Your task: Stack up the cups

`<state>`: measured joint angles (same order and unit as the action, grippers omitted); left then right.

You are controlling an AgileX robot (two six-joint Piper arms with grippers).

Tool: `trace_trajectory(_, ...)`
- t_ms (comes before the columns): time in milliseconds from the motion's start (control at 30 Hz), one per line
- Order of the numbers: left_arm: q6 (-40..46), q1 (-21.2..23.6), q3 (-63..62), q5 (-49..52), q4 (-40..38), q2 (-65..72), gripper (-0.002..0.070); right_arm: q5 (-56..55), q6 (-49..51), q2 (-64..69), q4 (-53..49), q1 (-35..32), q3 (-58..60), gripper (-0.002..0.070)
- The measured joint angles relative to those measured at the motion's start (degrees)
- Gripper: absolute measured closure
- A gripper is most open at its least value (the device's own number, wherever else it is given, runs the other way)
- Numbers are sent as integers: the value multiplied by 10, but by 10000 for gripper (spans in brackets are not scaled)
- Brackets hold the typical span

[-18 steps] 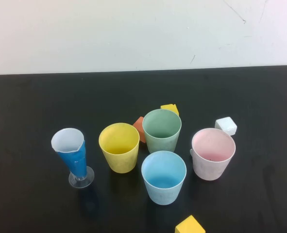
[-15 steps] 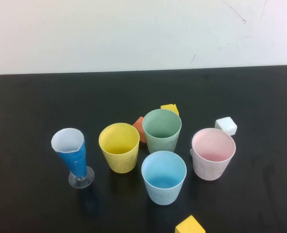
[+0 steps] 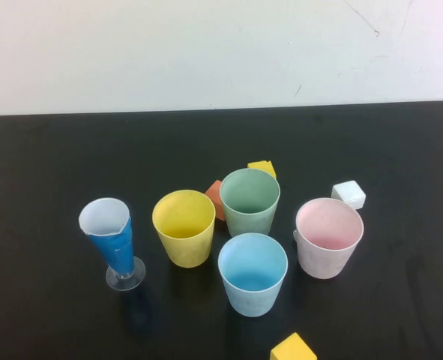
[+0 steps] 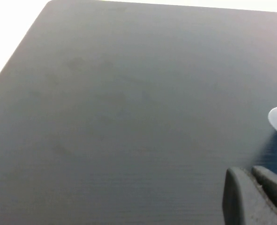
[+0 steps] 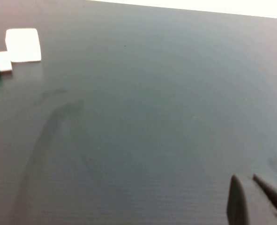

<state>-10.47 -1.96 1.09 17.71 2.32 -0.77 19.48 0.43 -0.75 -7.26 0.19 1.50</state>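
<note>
High view: four cups upright, unstacked; the left gripper (image 4: 253,197) and right gripper (image 5: 250,199), both pressed together, hang over bare table.
Best start: lift the pink cup (image 3: 328,237), at 2 o'clock from the blue cup (image 3: 252,273), gripping its rim squarely.

Four tapered plastic cups stand upright and unstacked, mouths open, in a loose cluster on the black tabletop. The yellow cup (image 3: 184,227) is leftmost; the sage green cup (image 3: 249,201) stands just right of it and farther back. The light blue cup (image 3: 252,273) is nearest, in the middle. The pink cup (image 3: 327,237) stands rightmost, apart from the others
</note>
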Motion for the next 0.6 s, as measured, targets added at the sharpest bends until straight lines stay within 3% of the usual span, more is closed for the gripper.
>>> trace_trajectory(367, 10, 0, 0, 0, 17, 0, 677, -4, 15, 0, 140, 0, 0, 679)
trace_trajectory(600, 9, 0, 0, 0, 17, 0, 677, -24, 92, 0, 336, 0, 1, 679)
